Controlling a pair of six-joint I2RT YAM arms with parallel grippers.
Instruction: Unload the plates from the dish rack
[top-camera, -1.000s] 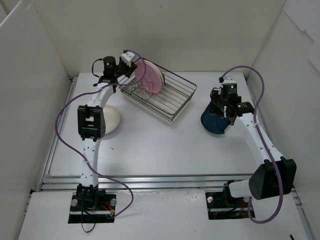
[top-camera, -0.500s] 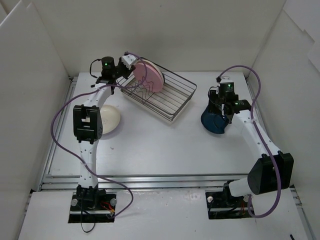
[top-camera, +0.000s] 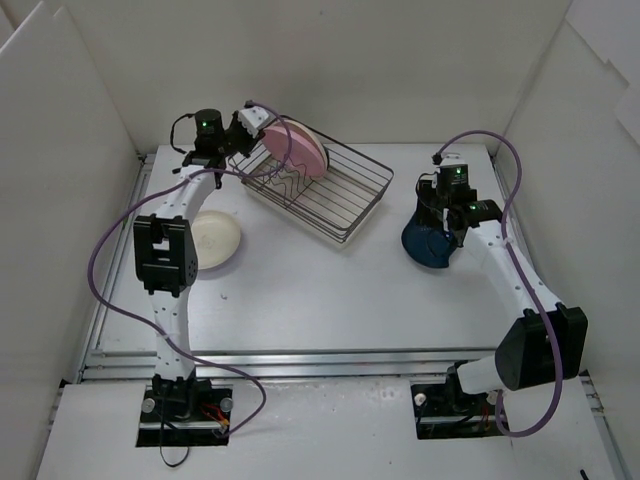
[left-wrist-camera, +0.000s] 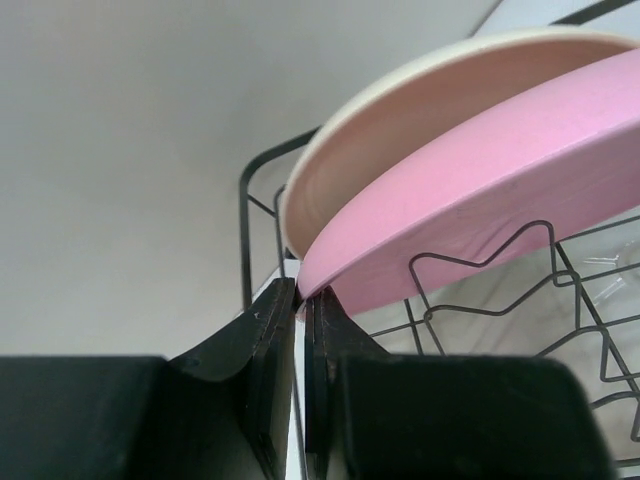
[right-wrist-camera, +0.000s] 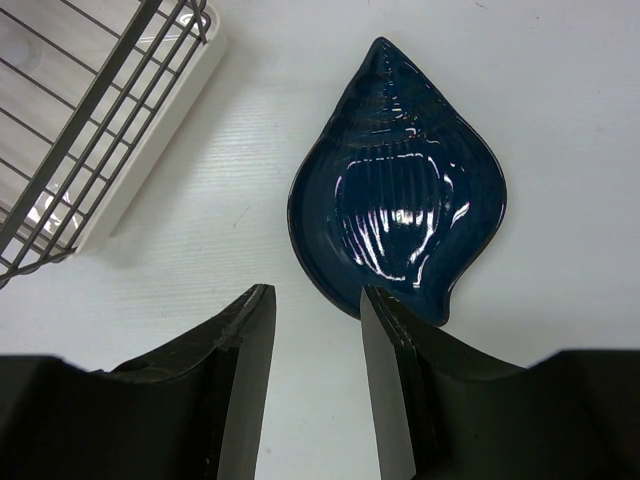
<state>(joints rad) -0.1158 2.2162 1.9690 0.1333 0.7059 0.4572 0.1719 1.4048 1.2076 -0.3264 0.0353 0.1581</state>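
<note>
The dish rack (top-camera: 330, 190) stands at the back of the table and holds a pink plate (top-camera: 296, 152) upright, with a cream plate (left-wrist-camera: 390, 120) close behind it. My left gripper (top-camera: 252, 124) is at the rack's left end. In the left wrist view its jaws (left-wrist-camera: 303, 300) are shut on the lower rim of the pink plate (left-wrist-camera: 480, 170). A dark blue, shell-shaped plate (right-wrist-camera: 400, 190) lies flat on the table at the right. My right gripper (right-wrist-camera: 315, 330) hovers open over that plate's near edge, holding nothing.
Another cream plate (top-camera: 214, 238) lies flat on the table, left of the rack and beside the left arm. The rack's corner (right-wrist-camera: 90, 120) and a white base under it (right-wrist-camera: 150, 170) show at the upper left of the right wrist view. White walls enclose the table.
My left jaws have closed onto the pink plate's rim and the left arm has swung leftward, uncovering more of the flat cream plate. The right arm shifted slightly and then stayed still.
</note>
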